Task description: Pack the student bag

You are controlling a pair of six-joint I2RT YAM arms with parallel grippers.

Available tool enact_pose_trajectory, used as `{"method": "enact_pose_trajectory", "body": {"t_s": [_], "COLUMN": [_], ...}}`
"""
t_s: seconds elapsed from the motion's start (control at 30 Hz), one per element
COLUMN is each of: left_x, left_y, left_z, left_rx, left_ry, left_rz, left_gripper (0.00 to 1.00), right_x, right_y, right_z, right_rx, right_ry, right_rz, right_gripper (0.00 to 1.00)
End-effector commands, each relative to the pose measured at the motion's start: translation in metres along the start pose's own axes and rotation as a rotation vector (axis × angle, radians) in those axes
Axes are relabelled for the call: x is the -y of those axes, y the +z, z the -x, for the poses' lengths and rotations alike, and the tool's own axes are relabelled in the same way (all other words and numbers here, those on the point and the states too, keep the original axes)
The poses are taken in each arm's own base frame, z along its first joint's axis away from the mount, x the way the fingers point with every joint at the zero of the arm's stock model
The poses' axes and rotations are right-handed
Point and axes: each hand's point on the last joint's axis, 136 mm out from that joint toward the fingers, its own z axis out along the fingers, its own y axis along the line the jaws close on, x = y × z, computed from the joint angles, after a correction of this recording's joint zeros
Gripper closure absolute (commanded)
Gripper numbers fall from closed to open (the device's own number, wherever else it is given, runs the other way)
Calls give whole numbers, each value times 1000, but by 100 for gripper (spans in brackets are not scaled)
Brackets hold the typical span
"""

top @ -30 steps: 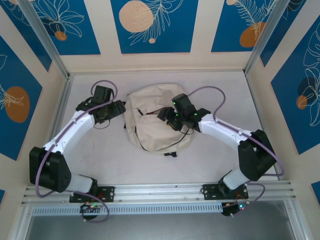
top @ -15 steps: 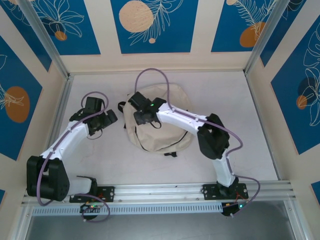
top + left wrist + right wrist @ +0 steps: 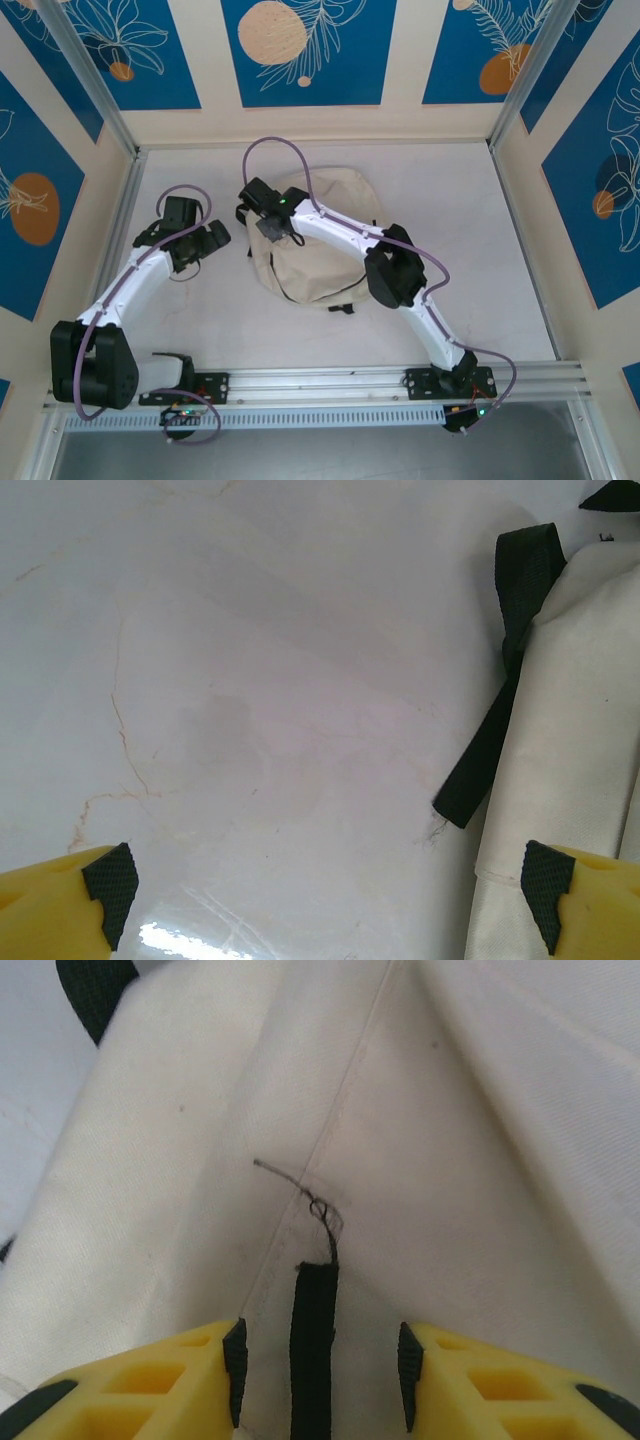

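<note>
From the top external camera, the student bag (image 3: 325,270) lay flat on the table (image 3: 470,200), just above the centre of the frame, cream cloth with dark trim. The right arm reached across it from the lower right, and the right gripper (image 3: 266,224) hung over the bag's upper left corner. The left gripper (image 3: 207,240) sat left of the bag, apart from it, over bare tabletop. In the left wrist view, the left gripper (image 3: 330,890) had its jaws spread wide, with nothing between them but the pale, veined table (image 3: 250,680). The bag (image 3: 590,700) ran down the right side of the frame, a black strap (image 3: 495,720) trailing beside it onto the table, and the lower right of the two fingers (image 3: 590,920) stood over the cloth's edge. In the right wrist view, the bag (image 3: 480,1160) spread across nearly the whole frame, a seam slanting from the top toward the lower centre with a loose thread at its end. The right gripper (image 3: 320,1360) had its jaws apart on either side of a narrow webbing strip (image 3: 314,1320) at bottom centre (a gap showed on each side, so the pads were not pinching it).
</note>
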Motion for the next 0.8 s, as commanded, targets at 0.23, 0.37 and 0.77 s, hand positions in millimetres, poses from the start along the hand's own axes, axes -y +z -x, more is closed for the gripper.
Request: {"method": "enact_pose_trajectory", "body": {"t_s": [0.23,0.37,0.77], "left_x": [6,21,110], "left_y": [0,-1,-1], "left_z": [-3,-6,-33], "left_rx": [-27,-63,-264], "left_ry": [7,26,114], "left_rz": [-55,-125,-561], "left_gripper": [0,0,15], "right_x": [9,14,29], "right_y": [13,4,-53], "right_z": [-17,-10,24], "right_rx": [-98,-85,73], "right_ry": [37,87,244], "right_rz": [34,41,110], "right_gripper": [74,85,97]}}
